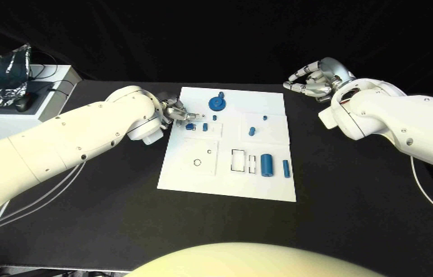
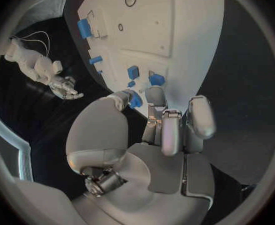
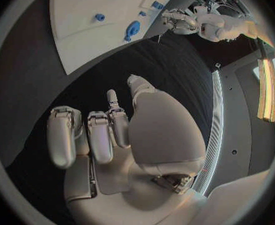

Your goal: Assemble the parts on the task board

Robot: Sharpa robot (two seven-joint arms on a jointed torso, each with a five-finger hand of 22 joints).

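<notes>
Now hovering | left hand (image 1: 174,113) empty, above small blue part (image 2: 135,99) at board (image 1: 271,186) left edge | right hand (image 1: 316,80) curled, holding nothing, over worktop (image 1: 361,214) | next: seat part squarely

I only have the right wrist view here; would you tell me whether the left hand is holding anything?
Observer: No, the left hand is empty, above a small blue part, at the task board edge.
Operator: Thank you. Where is the right hand, seen from above?
Observer: The right hand hovers over the black table off the board's far right corner, holding nothing.
Operator: Any parts on the board's near side?
Observer: A large blue cylinder lies beside a slim blue cylinder.
</notes>
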